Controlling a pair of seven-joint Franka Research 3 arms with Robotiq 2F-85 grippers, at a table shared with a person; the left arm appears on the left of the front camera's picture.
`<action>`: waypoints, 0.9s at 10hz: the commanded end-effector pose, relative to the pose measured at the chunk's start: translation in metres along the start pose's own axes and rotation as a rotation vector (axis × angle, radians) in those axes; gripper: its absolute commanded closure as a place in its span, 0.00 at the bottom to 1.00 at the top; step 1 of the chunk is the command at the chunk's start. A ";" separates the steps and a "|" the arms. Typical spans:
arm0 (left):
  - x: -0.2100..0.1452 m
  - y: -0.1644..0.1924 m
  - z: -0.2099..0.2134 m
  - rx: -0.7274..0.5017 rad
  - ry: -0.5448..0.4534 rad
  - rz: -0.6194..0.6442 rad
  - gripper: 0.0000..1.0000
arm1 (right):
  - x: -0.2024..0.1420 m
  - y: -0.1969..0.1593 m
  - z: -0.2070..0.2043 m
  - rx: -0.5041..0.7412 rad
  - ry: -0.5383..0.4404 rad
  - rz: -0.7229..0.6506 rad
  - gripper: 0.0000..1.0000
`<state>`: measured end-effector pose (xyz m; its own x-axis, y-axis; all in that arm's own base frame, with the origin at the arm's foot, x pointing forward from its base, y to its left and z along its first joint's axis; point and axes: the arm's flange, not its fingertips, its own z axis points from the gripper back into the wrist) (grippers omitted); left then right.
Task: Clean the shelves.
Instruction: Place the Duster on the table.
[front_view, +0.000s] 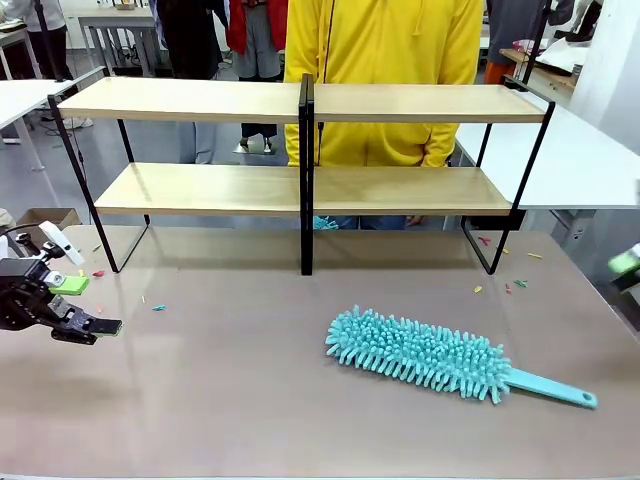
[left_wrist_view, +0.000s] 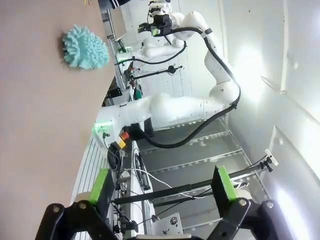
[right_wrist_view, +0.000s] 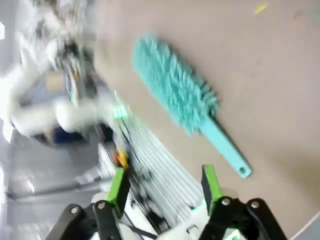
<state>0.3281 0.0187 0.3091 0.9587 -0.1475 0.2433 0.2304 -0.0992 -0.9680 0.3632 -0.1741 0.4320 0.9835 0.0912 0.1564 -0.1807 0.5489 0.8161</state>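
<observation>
One beige tabletop (front_view: 250, 400) carries everything. Largest on it are the two sets of shelves (front_view: 305, 180), each two light-wood boards on a black frame, standing at the far side in front of a person in a yellow top (front_view: 385, 60). One turquoise duster (front_view: 450, 362) lies flat nearer, right of centre, touching neither gripper. Left gripper (front_view: 85, 305) hovers at the left edge, jaws apart, empty. Right gripper (right_wrist_view: 162, 187) is also parted and empty. Several small coloured scraps (front_view: 505, 285) dot the table.

Robot lab: white arm (left_wrist_view: 170, 107), cabling, white tables (front_view: 560, 160).
</observation>
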 end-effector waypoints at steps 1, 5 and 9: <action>-0.003 -0.004 -0.006 -0.026 -0.020 -0.003 0.00 | -0.029 0.012 0.023 0.186 -0.174 -0.109 0.00; -0.003 -0.004 -0.006 -0.026 -0.020 -0.003 0.00 | -0.111 0.069 -0.026 0.327 -0.088 -0.172 0.00; -0.003 -0.004 -0.006 -0.026 -0.020 -0.003 0.00 | -0.090 0.029 0.026 0.341 -0.102 -0.153 0.00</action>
<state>0.3286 0.0186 0.3089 0.9591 -0.1464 0.2422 0.2290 -0.1015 -0.9681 0.2646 -0.1816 0.4552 0.9973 -0.0618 0.0397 -0.0236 0.2420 0.9700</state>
